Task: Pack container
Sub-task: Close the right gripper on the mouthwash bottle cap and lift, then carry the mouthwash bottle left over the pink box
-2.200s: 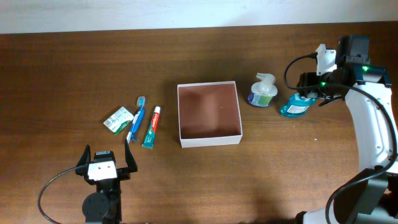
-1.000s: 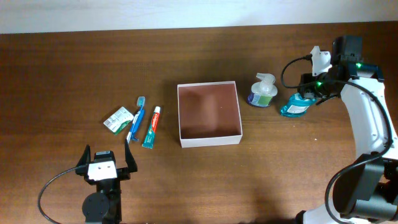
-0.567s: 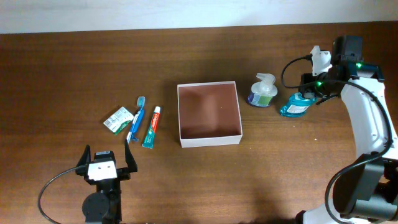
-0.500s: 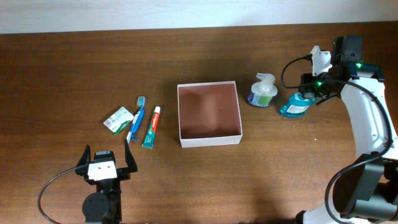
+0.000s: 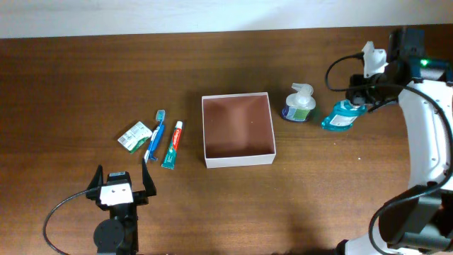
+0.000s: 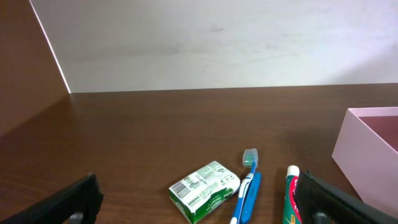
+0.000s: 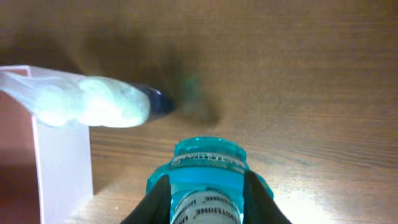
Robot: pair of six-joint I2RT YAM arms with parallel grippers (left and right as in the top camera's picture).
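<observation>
Dark wooden table set against a plain white wall.

The brown tabletop fills almost the whole overhead view, its grain running left to right, with the wall showing only as a pale strip along the far edge. Seen low from the near left, the wall rises smooth and off-white behind the table's far edge, marked by faint smudges. A brown panel meets it on a slanted line at the far left; what it is cannot be told. Light falls soft and even, with a bright sheen on the wood at the right.
</observation>
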